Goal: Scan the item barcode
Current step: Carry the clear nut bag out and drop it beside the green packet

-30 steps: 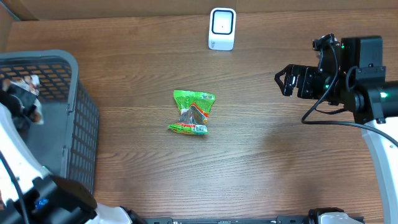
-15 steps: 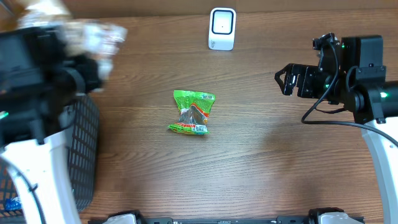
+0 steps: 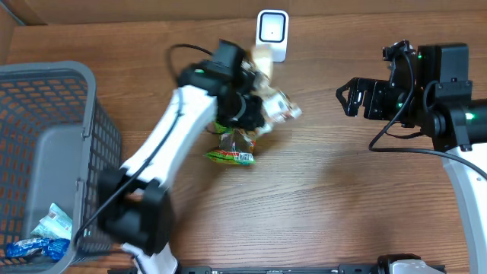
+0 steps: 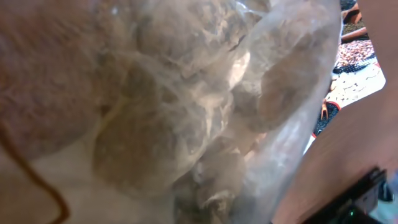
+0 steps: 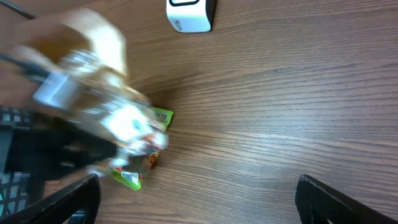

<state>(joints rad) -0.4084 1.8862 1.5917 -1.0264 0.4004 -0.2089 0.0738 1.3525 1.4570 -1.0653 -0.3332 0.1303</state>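
Observation:
My left gripper (image 3: 261,108) is shut on a clear crinkled plastic packet (image 3: 280,107), held in the air just below the white barcode scanner (image 3: 272,34). That packet (image 4: 186,112) fills the left wrist view and hides the fingers. In the right wrist view it is a blurred pale shape (image 5: 115,118) with the scanner (image 5: 191,14) beyond it. My right gripper (image 3: 347,99) stands open at the right, well apart from the packet, with nothing between its fingers (image 5: 333,199).
A green snack packet (image 3: 233,149) lies on the wooden table under the left arm, also seen as a green packet (image 5: 134,177) from the right wrist. A grey mesh basket (image 3: 53,72) stands at the left with a few packets (image 3: 46,232) inside.
The left arm has swung out of the basket and across to the middle of the table, carrying the clear packet up near the scanner. The right arm has stayed still.

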